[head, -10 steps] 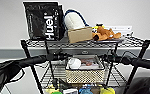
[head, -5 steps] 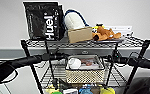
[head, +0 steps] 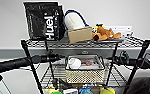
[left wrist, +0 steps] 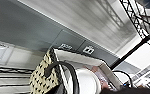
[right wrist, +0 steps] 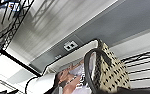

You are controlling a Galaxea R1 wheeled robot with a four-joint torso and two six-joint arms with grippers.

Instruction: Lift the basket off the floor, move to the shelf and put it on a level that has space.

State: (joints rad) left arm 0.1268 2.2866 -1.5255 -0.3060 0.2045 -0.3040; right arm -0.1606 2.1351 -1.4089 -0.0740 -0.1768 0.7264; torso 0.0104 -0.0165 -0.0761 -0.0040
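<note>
The beige perforated basket (head: 84, 75) sits at the middle level (head: 117, 78) of the black wire shelf (head: 79, 44); I cannot tell whether it rests on the grid or hangs just above it. A white round object (head: 74, 63) and some papers lie inside it. My left gripper (head: 61, 59) is at the basket's left end and my right gripper (head: 113, 60) at its right end. The basket's woven wall (left wrist: 41, 78) looms close in the left wrist view, and its other end (right wrist: 111, 73) in the right wrist view. The floor is hidden.
On the top tier stand a black Huel bag (head: 44, 21), a brown cardboard box (head: 79, 34), a white and blue bundle (head: 74, 20) and an orange plush toy (head: 105, 33). Colourful toys (head: 84, 90) crowd the tier below. A grey wall with sockets (left wrist: 89, 49) lies behind.
</note>
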